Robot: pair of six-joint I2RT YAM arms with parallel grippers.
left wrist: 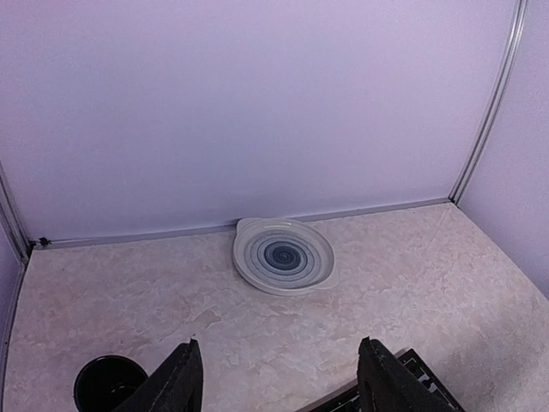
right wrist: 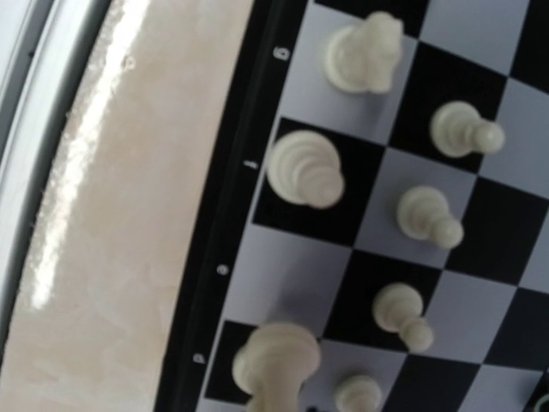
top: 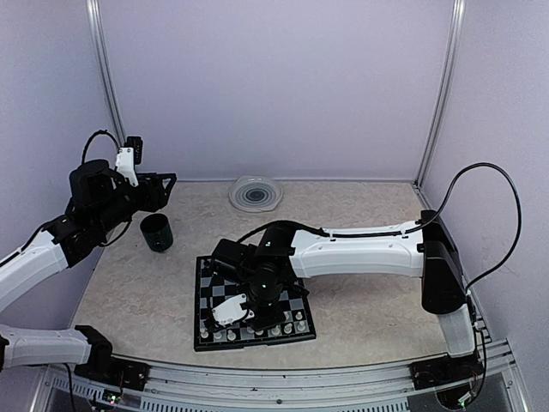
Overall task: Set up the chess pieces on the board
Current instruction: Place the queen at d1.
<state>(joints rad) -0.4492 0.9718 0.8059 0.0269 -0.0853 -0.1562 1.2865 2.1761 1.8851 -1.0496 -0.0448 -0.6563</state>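
The chequered board [top: 204, 287] lies at the near middle of the table, with cream chess pieces [top: 276, 329] along its near rows. My right gripper [top: 247, 311] hangs low over the board's near middle part. In the right wrist view a cream piece [right wrist: 274, 365] stands large at the bottom edge over the edge squares, seemingly held; the fingers are out of frame. Other cream pieces, such as a pawn [right wrist: 429, 215], stand on the board [right wrist: 214, 257]. My left gripper [top: 159, 184] is raised at the far left, open and empty [left wrist: 279, 386].
A black cup [top: 157, 232] stands left of the board, below the left gripper [left wrist: 107, 384]. A round ridged plate [top: 255, 193] lies by the back wall [left wrist: 283, 255]. The right arm spans the table's right half. A metal rail runs along the near edge.
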